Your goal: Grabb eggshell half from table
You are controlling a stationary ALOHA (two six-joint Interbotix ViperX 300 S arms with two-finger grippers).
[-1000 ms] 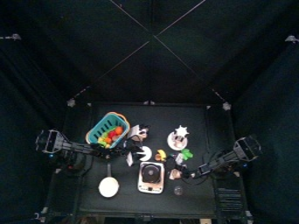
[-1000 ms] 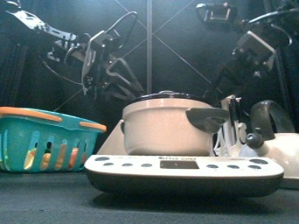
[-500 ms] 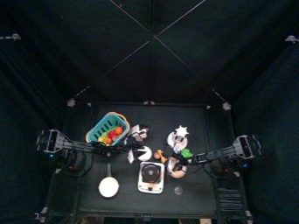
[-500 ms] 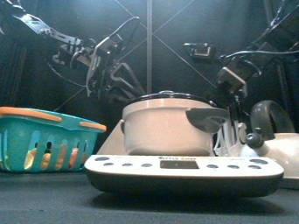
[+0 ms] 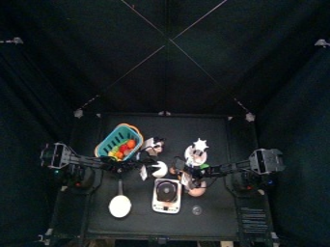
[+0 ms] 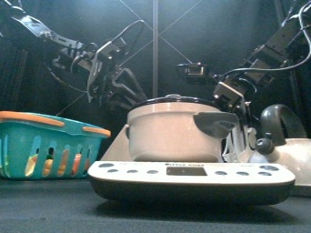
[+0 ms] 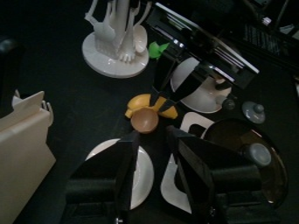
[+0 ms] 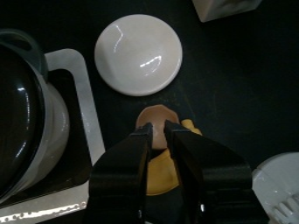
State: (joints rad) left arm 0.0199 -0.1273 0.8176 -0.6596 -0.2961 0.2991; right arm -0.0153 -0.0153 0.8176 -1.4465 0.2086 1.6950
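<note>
Showing a teal basket (image 6: 46, 146) with orange rim at lower left, a cream cooker pot (image 6: 174, 133) with black lid mid-frame.

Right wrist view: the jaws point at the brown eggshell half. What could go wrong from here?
The eggshell half looks thin, so the right gripper may crack it if it closes hard. A yellow piece lies right beside the shell and could be pinched with it. The left gripper, open, points at the same spot, so the two arms might bump.
</note>
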